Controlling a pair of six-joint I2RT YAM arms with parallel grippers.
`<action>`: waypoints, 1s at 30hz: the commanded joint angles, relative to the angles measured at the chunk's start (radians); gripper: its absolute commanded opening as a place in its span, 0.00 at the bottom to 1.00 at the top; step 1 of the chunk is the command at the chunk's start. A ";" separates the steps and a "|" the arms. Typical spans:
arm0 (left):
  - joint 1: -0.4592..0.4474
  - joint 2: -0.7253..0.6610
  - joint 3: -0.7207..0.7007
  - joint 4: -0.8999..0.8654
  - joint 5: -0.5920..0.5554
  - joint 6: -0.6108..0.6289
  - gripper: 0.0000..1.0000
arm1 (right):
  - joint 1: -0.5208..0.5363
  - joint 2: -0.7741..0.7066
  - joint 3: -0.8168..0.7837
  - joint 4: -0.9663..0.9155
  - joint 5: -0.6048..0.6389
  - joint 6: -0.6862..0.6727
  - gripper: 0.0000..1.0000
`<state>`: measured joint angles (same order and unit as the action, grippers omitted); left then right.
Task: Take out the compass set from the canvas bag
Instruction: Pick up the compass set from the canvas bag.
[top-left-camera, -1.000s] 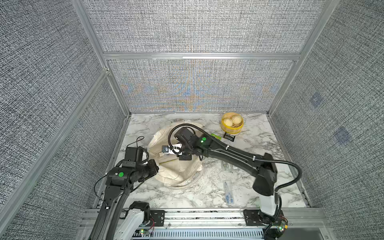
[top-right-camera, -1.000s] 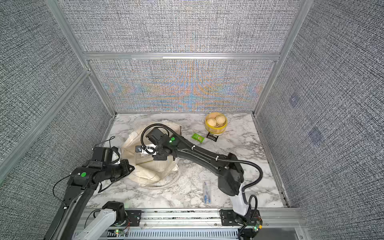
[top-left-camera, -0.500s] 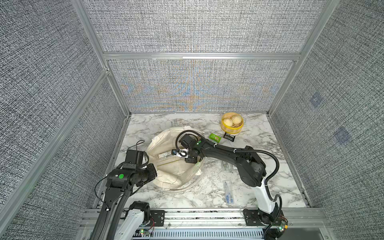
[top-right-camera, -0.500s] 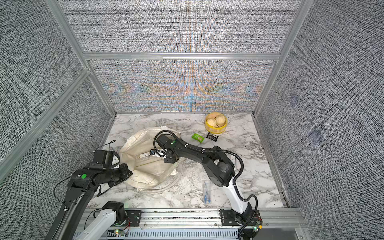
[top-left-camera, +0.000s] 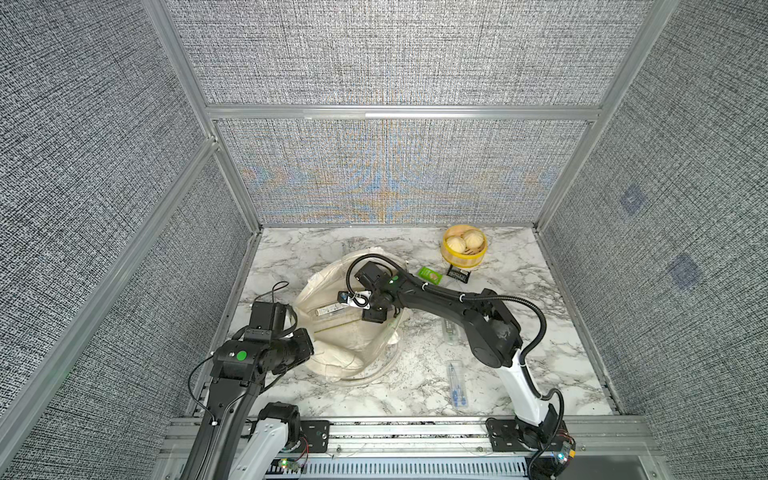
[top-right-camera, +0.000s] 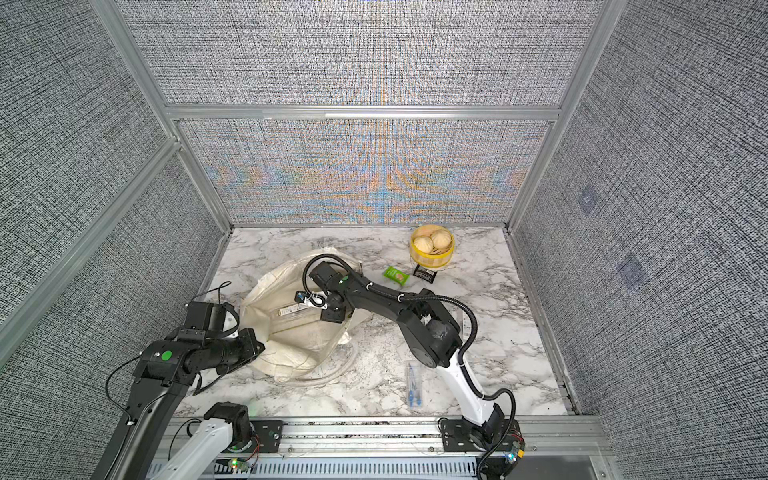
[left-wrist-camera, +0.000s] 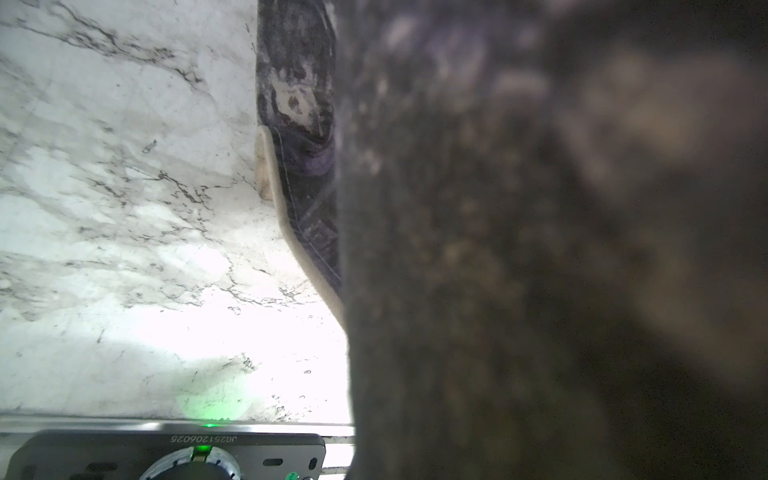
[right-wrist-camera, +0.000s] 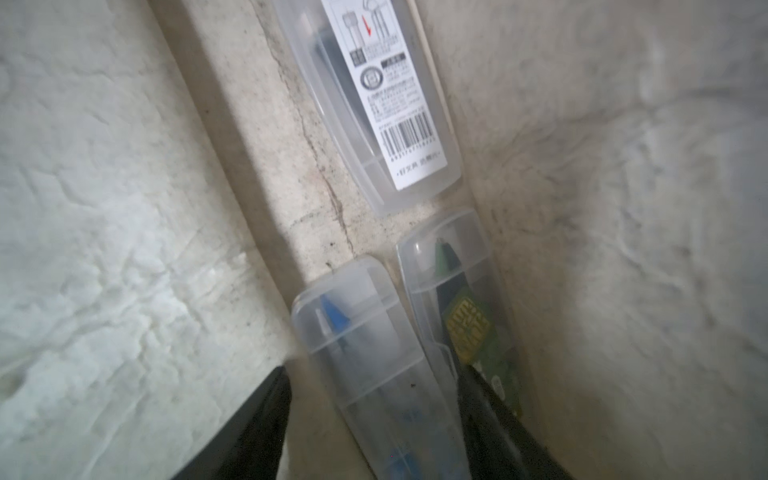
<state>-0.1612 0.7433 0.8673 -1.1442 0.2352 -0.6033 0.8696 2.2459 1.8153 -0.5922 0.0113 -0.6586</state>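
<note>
A cream canvas bag (top-left-camera: 353, 332) lies slumped open on a marble desk (top-left-camera: 540, 353) inside a grey fabric-walled enclosure. The right arm reaches over the bag's mouth, its tool (top-left-camera: 376, 309) lowered inside beside a clear case with a white label (top-left-camera: 332, 308); its jaws are parted. The left tool (top-left-camera: 309, 347) sits at the bag's near-left rim, pressed into the cloth. Two clear cases (top-left-camera: 451, 332) (top-left-camera: 457, 384) lie on the desk right of the bag. At the back stand a yellow steamer basket (top-left-camera: 464, 249) of buns, a green packet (top-left-camera: 430, 275) and a black packet (top-left-camera: 458, 275).
</note>
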 joint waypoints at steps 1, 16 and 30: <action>0.005 0.000 -0.004 -0.022 0.008 0.012 0.00 | -0.022 0.014 0.000 -0.051 -0.024 0.009 0.66; 0.027 -0.004 -0.011 -0.011 0.032 0.020 0.00 | 0.021 0.106 0.055 -0.118 -0.140 0.192 0.60; 0.043 -0.014 -0.014 -0.005 0.044 0.025 0.00 | 0.031 0.080 0.151 -0.152 -0.213 0.257 0.46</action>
<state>-0.1215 0.7284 0.8562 -1.1423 0.2832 -0.5903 0.9066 2.3421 1.9530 -0.6521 -0.1650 -0.3779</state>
